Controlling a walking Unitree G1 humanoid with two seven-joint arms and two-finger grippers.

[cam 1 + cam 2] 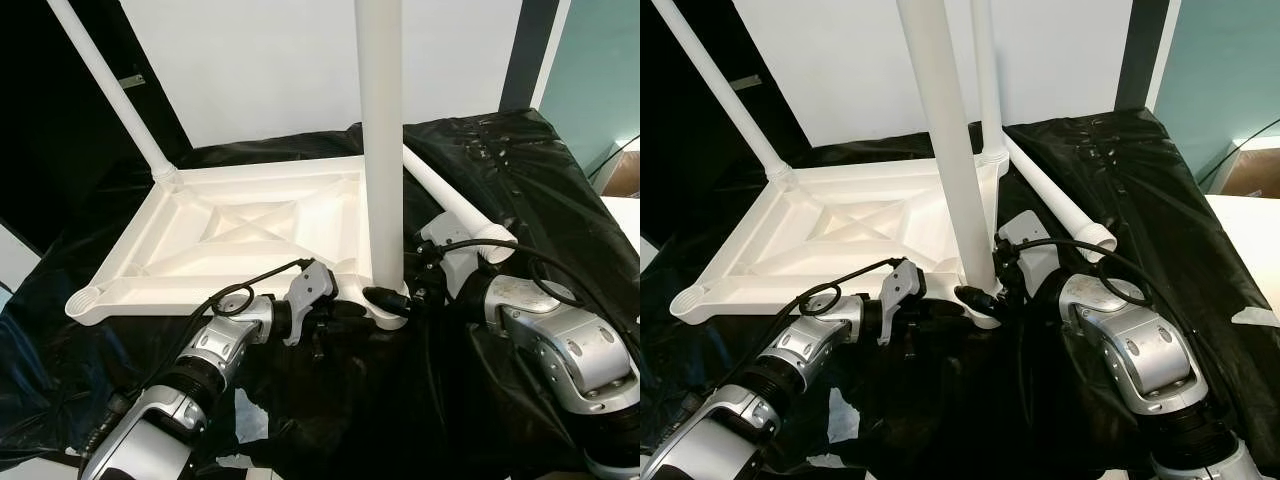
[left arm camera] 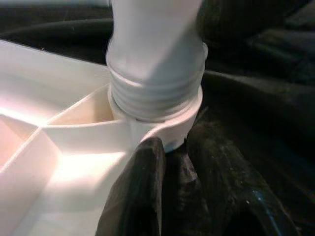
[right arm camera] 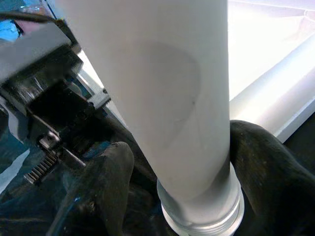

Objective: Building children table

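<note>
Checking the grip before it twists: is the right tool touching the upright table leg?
Touching. In the right wrist view, the right tool has black fingers on both sides of the upright leg, the right one against it.

The upturned tabletop [image 1: 230, 235] looks like moulded white plastic, smooth with a soft sheen, its ribbed underside catching the light. The leg [image 1: 381, 150] standing in the near corner socket is the same white plastic, smooth along the shaft and ridged with threads at its base. A loose leg [image 1: 450, 200] lying alongside matches it. Beneath everything lies a black sheet [image 1: 520, 170], thin, crinkled and glossy like plastic film. The robot's arms are brushed silver metal, faintly scuffed, and the right gripper [image 3: 172, 196] has dull black, rubbery-looking fingers [image 3: 110, 182].
</note>
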